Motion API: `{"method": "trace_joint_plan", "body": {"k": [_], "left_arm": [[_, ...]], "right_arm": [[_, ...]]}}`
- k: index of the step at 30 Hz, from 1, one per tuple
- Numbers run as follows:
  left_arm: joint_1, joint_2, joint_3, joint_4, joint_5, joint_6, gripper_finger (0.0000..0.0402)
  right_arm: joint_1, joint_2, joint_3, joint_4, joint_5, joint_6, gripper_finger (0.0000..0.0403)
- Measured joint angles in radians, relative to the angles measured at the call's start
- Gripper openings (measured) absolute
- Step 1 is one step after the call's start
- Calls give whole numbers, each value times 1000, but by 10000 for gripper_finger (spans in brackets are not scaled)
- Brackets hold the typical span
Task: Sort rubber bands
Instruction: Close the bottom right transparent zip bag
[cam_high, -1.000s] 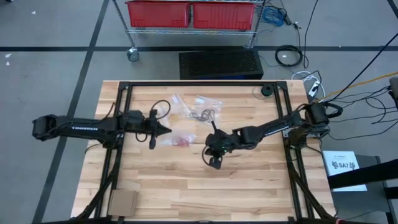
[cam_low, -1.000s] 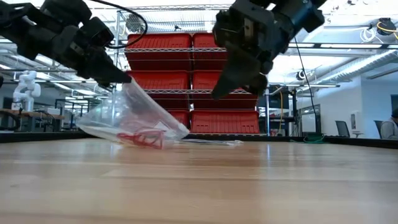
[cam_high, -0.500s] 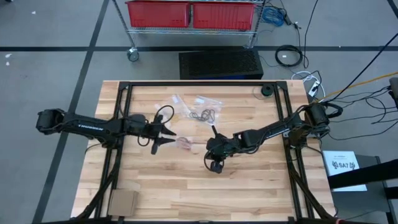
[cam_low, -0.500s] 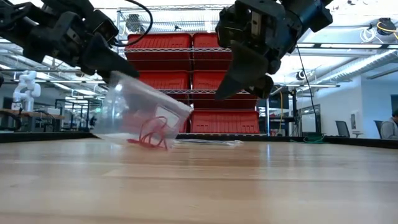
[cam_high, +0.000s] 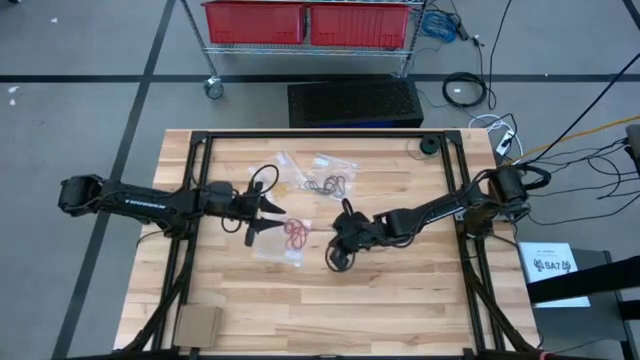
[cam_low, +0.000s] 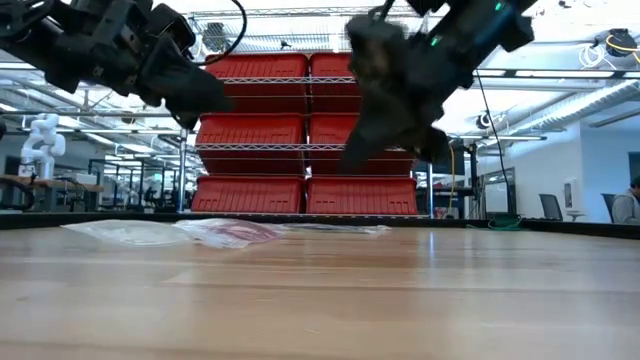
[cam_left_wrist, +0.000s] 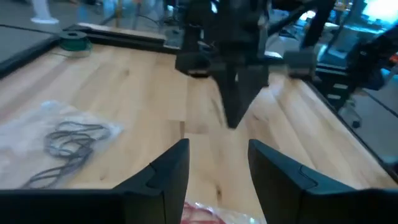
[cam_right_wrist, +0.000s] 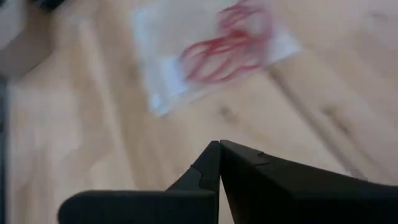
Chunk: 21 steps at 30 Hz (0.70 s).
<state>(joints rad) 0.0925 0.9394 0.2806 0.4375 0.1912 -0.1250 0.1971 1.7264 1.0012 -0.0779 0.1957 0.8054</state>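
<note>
Near the middle of the wooden table (cam_high: 400, 300), the thin red rubber bands (cam_high: 295, 234) are seen bagged in a flat clear plastic bag (cam_high: 272, 246), between the spread-fingered, empty left gripper (cam_high: 270, 216) and the closed, empty right gripper (cam_high: 346, 209). Farther toward the far edge, the dark rubber bands (cam_high: 326, 185) are seen on another clear bag (cam_high: 334, 163), so the sorting is judged well advanced, and tan bands can be made out.

Three clear bags (cam_high: 283, 238) and two pincers (cam_high: 266, 220) show on the table (cam_high: 400, 300).
</note>
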Motion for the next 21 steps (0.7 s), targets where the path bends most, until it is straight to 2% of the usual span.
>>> {"method": "trace_joint_plan", "body": {"k": [4, 7, 10, 12, 17, 21], "left_arm": [[26, 0, 2, -33, -46, 26, 167], [53, 0, 2, -90, -94, 26, 164], [80, 0, 2, -164, -115, 27, 156], [96, 0, 2, -200, -117, 26, 148], [105, 0, 2, -229, -118, 26, 113], [103, -20, 2, -241, -96, 25, 70]], "right_arm": [[-39, 73, 0, 76, 34, 22, 20], [-73, 152, 0, 230, -53, 9, 43], [-82, 223, 2, 450, -162, -82, 58], [-78, 258, 27, 526, -190, -148, 57], [-97, 336, 155, 398, -136, -377, 22], [-152, 387, 305, 289, -149, -599, 3]]}}
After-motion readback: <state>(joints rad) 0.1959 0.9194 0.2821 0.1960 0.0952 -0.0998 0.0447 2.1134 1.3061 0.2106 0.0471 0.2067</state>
